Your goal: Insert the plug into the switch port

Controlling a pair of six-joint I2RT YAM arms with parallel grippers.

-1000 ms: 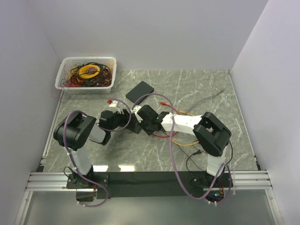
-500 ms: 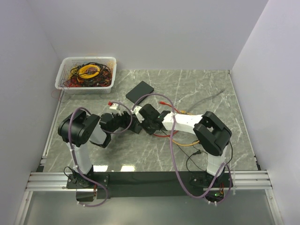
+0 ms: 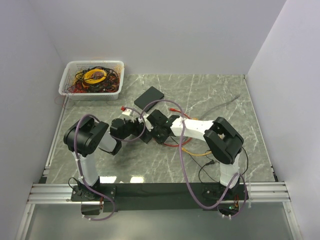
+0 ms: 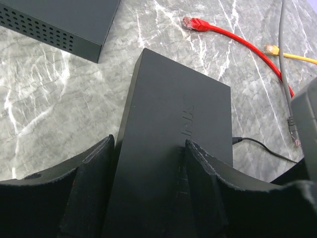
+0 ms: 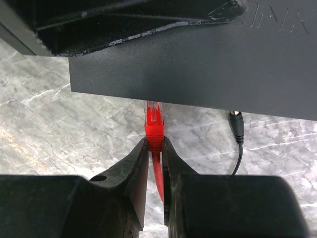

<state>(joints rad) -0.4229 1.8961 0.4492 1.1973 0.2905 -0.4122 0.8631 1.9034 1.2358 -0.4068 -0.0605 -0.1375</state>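
Snugly between right fingers (image 5: 134, 171), red plug (image 5: 154, 127), tip at switch (image 5: 198, 64)

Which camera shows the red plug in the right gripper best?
Right wrist: the red plug sits centered, pinched in the right gripper, its tip at the switch edge. Top external hides it among the arms; left wrist shows the switch top, not this plug.

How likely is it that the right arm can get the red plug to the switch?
Probably yes: the right gripper holds the red plug tip-first at the edge of the switch, with nothing between them, while the left gripper grips it.
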